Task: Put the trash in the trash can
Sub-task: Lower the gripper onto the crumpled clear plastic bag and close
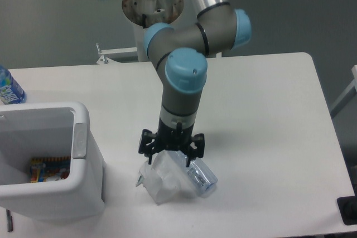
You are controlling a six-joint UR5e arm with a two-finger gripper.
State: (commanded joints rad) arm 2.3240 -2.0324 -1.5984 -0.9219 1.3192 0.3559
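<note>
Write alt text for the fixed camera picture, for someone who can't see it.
A robot arm reaches down over a white table, its open gripper just above a crumpled plastic wrapper and a slim clear bottle lying side by side. A white trash can with some colourful litter inside stands at the left, and a blue-labelled bottle peeks in at the far left edge.
</note>
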